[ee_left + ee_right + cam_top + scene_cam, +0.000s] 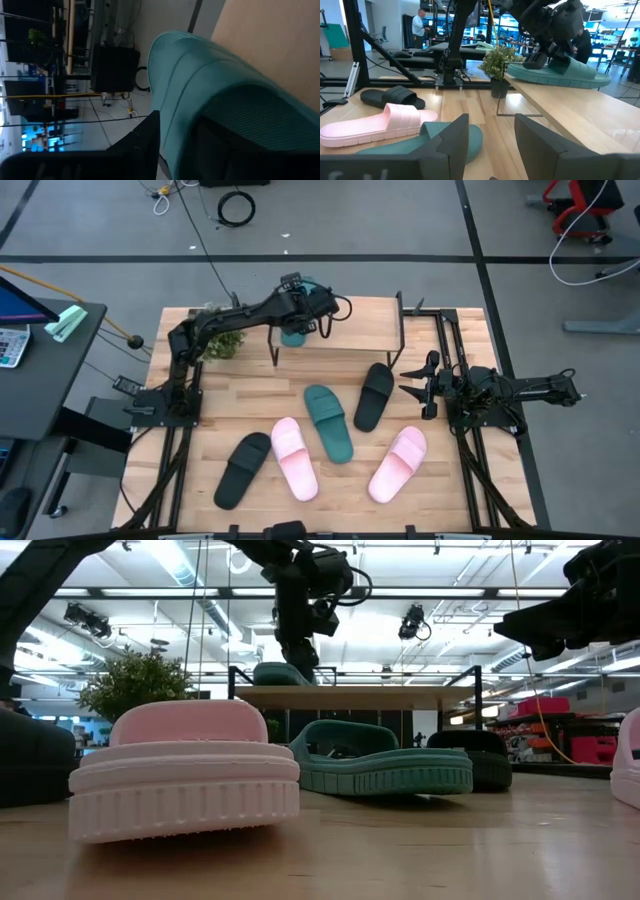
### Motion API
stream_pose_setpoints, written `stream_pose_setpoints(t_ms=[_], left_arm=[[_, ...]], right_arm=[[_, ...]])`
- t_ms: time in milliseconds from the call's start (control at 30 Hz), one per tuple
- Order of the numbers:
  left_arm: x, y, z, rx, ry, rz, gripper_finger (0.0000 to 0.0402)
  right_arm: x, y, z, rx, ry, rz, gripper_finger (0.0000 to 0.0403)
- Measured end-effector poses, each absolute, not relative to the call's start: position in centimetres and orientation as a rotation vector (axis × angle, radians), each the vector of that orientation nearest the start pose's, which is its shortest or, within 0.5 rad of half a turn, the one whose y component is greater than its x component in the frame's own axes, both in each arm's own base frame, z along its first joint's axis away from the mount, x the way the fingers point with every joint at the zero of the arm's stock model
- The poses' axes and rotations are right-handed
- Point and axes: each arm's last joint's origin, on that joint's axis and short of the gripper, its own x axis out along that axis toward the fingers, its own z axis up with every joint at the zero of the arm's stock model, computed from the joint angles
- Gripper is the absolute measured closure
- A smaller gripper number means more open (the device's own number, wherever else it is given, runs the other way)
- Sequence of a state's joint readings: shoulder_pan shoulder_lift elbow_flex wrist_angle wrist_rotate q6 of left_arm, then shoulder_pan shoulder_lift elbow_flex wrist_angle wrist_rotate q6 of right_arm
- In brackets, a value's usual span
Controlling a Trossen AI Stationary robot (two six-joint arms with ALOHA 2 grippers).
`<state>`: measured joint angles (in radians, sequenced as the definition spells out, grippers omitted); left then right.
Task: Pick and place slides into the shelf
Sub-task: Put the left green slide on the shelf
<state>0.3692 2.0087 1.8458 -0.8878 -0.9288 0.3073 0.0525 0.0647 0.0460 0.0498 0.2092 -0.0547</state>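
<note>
Wood table (250,395) holds five slides; a sixth, the teal slide (555,70), lies on the shelf (365,328) top. Left fingers (297,315) sit over its strap, partly open, and I cannot tell if they grip it. Best to open wide, then lift straight up so the slide stays flat. Right fingers (412,382) wait partly open and empty, near the black slide (375,395).
</note>
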Motion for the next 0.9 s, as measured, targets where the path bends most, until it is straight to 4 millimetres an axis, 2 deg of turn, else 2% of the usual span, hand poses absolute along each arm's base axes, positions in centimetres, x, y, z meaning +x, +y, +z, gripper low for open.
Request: stream_pose_setpoints(t_ms=[133, 267, 367, 500, 633, 767, 900], left_arm=[[39.1, 16.9, 28.8, 0.556, 1.249, 0.999, 0.0273], [39.8, 15.3, 28.9, 0.582, 1.227, 0.974, 0.0267], [40.2, 14.2, 28.9, 0.615, 1.222, 0.967, 0.0272], [40.4, 13.7, 29.1, 0.648, 1.218, 0.976, 0.0282], [41.4, 13.4, 29.6, 0.624, 1.112, 0.974, 0.0292], [42.5, 13.4, 30.3, 0.550, 0.958, 0.965, 0.0324], [43.0, 13.6, 30.7, 0.429, 0.834, 0.964, 0.0386]], right_arm=[[9.9, -0.1, 17.9, -0.051, -0.026, -0.158, 0.0238], [9.9, -0.1, 17.9, -0.051, -0.027, -0.158, 0.0238], [9.9, -0.1, 17.9, -0.051, -0.026, -0.158, 0.0238], [9.9, -0.1, 17.9, -0.051, -0.026, -0.158, 0.0238], [9.9, -0.1, 17.9, -0.051, -0.027, -0.158, 0.0238], [9.9, -0.1, 17.9, -0.051, -0.027, -0.158, 0.0238], [9.9, -0.1, 17.9, -0.051, -0.027, -0.158, 0.0238]])
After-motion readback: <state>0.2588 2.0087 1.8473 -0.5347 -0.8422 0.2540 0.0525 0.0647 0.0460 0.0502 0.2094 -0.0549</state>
